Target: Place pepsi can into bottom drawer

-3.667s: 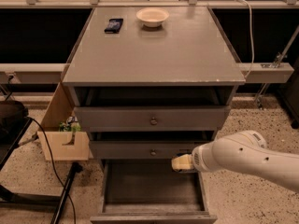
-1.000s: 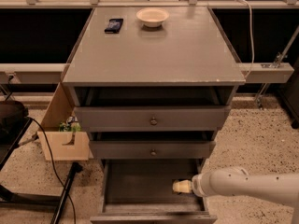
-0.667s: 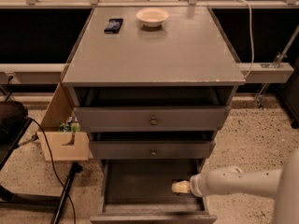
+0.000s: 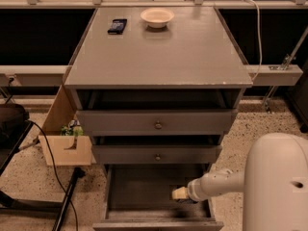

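Observation:
The bottom drawer (image 4: 137,192) is pulled open at the foot of the grey cabinet, and its grey box interior shows. My gripper (image 4: 179,194) reaches in from the right on a white arm and sits low over the right part of the drawer floor. A small dark shape (image 4: 186,201) lies just under the gripper's tip; I cannot tell whether it is the pepsi can. No blue can shows clearly anywhere else.
The two shallower drawers with round knobs (image 4: 158,125) are slightly open above. A white bowl (image 4: 157,17) and a flat dark phone-like object (image 4: 117,26) lie on the cabinet top. A cardboard box (image 4: 67,148) and cables stand at the left. A large white arm link (image 4: 276,182) fills the lower right.
The gripper has moved down into the bottom drawer, shifting slightly left. A large white arm link has swung into view at the lower right.

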Controlling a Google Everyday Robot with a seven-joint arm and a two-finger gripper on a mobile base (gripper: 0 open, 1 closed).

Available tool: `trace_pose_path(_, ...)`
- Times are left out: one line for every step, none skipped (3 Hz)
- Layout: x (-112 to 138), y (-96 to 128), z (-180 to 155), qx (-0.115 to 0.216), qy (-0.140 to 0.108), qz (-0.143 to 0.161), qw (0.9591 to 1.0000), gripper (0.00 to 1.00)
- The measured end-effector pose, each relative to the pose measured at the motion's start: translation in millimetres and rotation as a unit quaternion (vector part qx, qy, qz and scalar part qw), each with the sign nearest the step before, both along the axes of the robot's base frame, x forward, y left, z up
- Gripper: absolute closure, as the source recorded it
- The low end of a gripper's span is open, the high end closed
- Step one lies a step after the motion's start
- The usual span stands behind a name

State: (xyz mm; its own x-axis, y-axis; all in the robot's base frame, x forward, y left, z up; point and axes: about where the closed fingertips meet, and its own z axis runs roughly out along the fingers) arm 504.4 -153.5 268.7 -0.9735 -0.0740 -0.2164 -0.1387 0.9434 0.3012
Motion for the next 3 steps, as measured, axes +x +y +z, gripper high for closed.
trace_pose_path(5.8, 10.1, -22.5, -0.005, 0.005, 0.015, 0.9999, 1.00)
trace_pose_path(6.3, 20.9, -42.3, -0.011, 0.009, 0.034, 0.9993, 1.00)
trace_pose_path(1.5, 30.5, -64.6, -0.010, 0.016, 0.049, 0.9986, 1.00)
